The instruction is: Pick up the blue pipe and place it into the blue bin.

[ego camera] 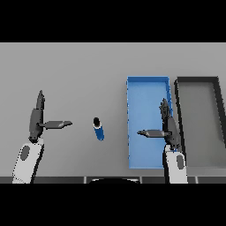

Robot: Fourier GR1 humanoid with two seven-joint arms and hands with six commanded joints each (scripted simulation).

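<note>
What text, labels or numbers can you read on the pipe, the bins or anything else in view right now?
None: no words, labels, numbers or signs show in the head view.
Blue pipe: plain blue with a dark end, no marking.
Blue bin: plain walls and floor.
Dark bin: plain.
Left hand and right hand: no lettering visible.

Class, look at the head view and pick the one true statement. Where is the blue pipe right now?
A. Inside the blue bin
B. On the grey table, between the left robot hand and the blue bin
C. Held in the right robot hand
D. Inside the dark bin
B. The blue pipe lies on the table, right of the left robot hand and left of the blue bin, touched by neither hand.
</note>
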